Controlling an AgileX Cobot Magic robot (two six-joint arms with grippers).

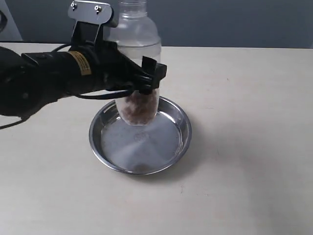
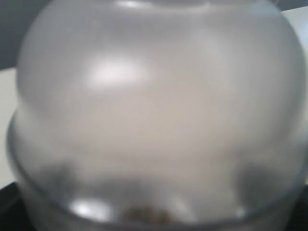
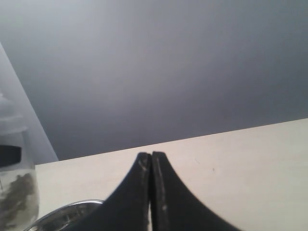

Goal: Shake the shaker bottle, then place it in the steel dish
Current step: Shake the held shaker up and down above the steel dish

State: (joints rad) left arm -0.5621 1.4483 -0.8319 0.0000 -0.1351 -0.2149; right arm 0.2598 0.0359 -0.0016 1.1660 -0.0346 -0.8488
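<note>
The frosted shaker bottle (image 1: 137,58) stands upright over the far side of the steel dish (image 1: 171,147), brown granules settled in its bottom. Whether its base touches the dish floor I cannot tell. My left gripper (image 1: 142,81) is shut on the bottle's middle, coming in from the left. In the left wrist view the shaker bottle (image 2: 159,120) fills the frame as a blur and hides the fingers. My right gripper (image 3: 151,156) is shut on nothing, low over the table to the right; its view catches the shaker bottle (image 3: 14,192) and the steel dish (image 3: 67,209) at the edge.
The beige table (image 1: 244,122) stretches around the dish, with a dark grey wall (image 1: 234,22) behind its far edge. A pale panel (image 1: 10,19) stands at the back left corner.
</note>
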